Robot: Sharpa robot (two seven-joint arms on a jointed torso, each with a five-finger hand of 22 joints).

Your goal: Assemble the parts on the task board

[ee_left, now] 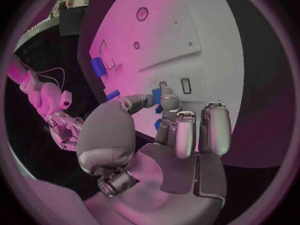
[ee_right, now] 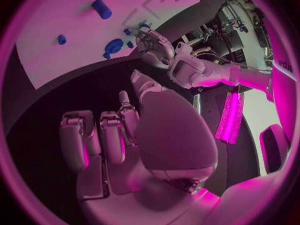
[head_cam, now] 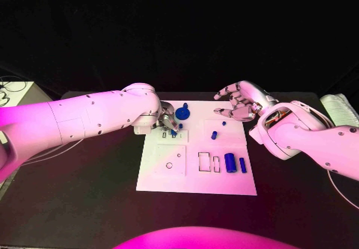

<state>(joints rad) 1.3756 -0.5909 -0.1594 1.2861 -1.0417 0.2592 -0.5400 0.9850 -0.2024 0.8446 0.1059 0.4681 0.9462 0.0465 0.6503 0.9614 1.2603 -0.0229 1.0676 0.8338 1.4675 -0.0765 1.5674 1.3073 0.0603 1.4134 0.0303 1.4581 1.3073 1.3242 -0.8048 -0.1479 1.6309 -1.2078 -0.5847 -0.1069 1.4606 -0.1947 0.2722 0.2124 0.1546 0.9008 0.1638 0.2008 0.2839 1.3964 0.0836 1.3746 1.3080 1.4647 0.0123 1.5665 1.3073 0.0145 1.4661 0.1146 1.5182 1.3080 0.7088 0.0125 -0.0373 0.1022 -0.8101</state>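
A black table (head_cam: 90, 207) is filling the lower and middle part of the head view. A white task board (head_cam: 196, 181) is lying flat directly on it, sitting in the centre of the frame with its long sides running across the picture. At the right edge of the frame, in the upper half, a pale ribbed object (head_cam: 340, 109) is resting at the table's border; what it is cannot be told. At the far left, in the upper half, a white box-like thing (head_cam: 18, 93) with dark cables is standing just beside the table's edge.
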